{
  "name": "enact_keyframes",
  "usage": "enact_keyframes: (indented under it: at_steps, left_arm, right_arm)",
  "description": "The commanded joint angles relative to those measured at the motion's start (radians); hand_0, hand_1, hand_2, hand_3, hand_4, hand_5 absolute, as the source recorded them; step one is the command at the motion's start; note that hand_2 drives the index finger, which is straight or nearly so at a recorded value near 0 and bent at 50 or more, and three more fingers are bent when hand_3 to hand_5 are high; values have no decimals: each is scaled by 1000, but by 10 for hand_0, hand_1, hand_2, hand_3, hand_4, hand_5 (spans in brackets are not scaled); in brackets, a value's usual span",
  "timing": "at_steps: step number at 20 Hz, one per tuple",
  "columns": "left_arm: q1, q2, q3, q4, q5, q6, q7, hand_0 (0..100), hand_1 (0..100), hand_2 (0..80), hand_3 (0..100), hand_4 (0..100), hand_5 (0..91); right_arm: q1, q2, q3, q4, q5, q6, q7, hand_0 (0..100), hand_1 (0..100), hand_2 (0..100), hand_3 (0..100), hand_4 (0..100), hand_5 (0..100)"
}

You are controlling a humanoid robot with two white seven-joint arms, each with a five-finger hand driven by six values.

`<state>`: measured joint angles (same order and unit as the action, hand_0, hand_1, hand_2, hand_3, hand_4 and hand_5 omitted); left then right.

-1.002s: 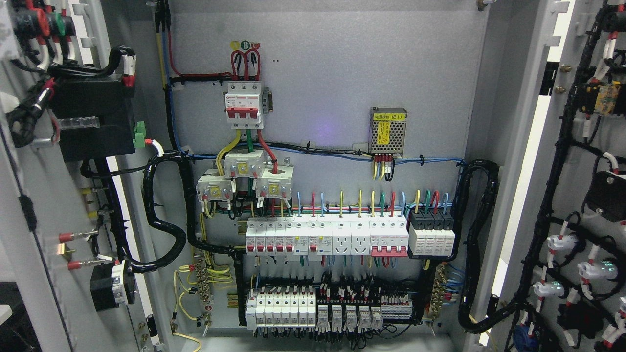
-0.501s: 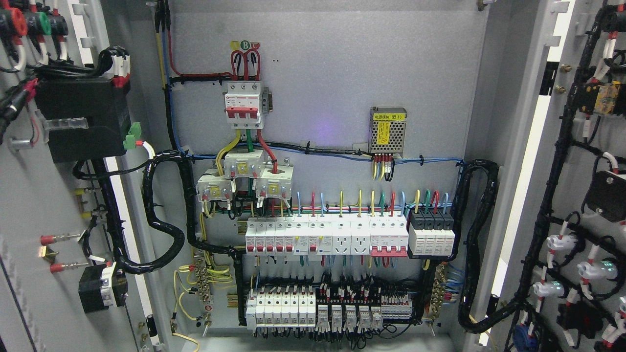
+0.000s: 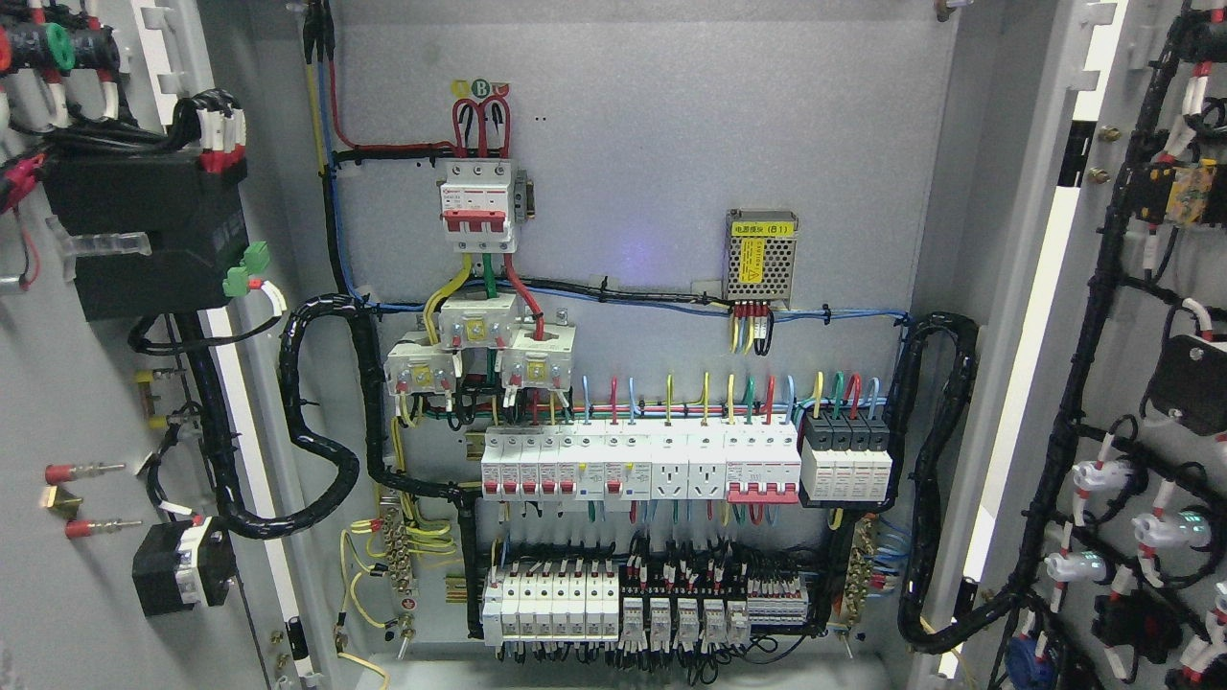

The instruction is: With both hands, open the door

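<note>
Already both doors of the electrical cabinet stand swung outward, so the head camera looks straight into the wiring. The left door point(image 3: 67, 383) fills the left edge, its inner face turned toward the viewer and carrying a black module point(image 3: 144, 235) with bundled leads; a thick black cable loom point(image 3: 316, 422) arcs from it into the cabinet, slack enough, it seems, to let the door swing. The right door point(image 3: 1150, 383) fills the right edge, its inside lined with indicator-lamp backs and black wiring, joined by another cable loop point(image 3: 935, 479) at the hinge side. Between them, the grey back panel point(image 3: 671, 125) holds a red-handled main breaker point(image 3: 476, 206) near the top, a small perforated power supply point(image 3: 761, 254) to its right, a row of white circuit breakers point(image 3: 640, 465) across the middle, and a second breaker row point(image 3: 551, 602) below. Neither robot hand nor arm appears anywhere in view, so whether the fingers are released, clenched or grasping a door edge cannot be told. Judging by the wide openings, the task looks essentially complete.
</note>
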<state>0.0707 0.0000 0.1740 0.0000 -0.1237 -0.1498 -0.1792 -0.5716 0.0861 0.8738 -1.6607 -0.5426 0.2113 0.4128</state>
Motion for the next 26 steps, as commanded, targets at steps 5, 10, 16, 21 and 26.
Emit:
enact_keyframes:
  at_steps: [5,10,16,21,26]
  left_arm:
    - [3,-37,-2,-61,-4,-5,0,120,389,0,0,0,0]
    - [76,-49,-5,-355,-5,-5,-20,120,389,0,0,0,0]
    - [228,-34,-177,-782,68,-4,-46,120,389,0,0,0,0]
    - [279,-5,-266,-986,127,-7,-45,120,389,0,0,0,0]
    - [356,46,-318,-1190,170,-120,-42,120,389,0,0,0,0]
  right_arm:
    - [4,-9,-65,26,-3,-13,1,120,389,0,0,0,0]
    - [35,-57,-101,27,-3,-29,0,120,389,0,0,0,0]
    - [97,-94,-216,26,-2,-79,-57,120,389,0,0,0,0]
    - [174,-166,-272,19,-3,-237,-126,120,389,0,0,0,0]
    - [246,-246,-294,18,-5,-316,-155,120,389,0,0,0,0]
